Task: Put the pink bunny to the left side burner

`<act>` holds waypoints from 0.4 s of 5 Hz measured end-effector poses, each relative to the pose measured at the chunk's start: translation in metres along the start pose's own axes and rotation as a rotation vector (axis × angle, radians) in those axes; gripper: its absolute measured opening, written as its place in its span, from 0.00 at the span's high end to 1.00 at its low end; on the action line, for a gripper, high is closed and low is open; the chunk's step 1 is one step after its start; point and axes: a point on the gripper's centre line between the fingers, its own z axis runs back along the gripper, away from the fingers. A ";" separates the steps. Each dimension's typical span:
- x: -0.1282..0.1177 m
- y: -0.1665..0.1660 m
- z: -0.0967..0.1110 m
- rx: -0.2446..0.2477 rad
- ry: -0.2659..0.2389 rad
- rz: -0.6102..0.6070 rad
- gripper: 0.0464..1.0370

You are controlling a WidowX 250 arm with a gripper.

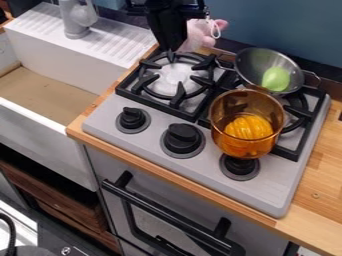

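Note:
The black gripper (172, 46) hangs down from the top edge, over the back edge of the left side burner (175, 80). Just to its right and partly behind it is the pink bunny (199, 35), with a white loop of cord on it. The bunny is at the back of the stove near the blue wall, its left part hidden by the gripper. Whether gripper and bunny touch, I cannot tell. Black grate bars surround the left burner's pale centre.
A metal pan (250, 67) holding a green object (275, 79) sits at the back right of the stove. In front of it, an amber pot (246, 142) with something yellow-orange inside stands over the right burner. Several black knobs line the stove's front; a white sink (73, 55) lies left.

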 end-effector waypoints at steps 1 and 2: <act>0.007 0.017 -0.008 0.028 -0.023 0.021 0.99; 0.012 0.033 -0.014 0.081 -0.056 0.035 0.99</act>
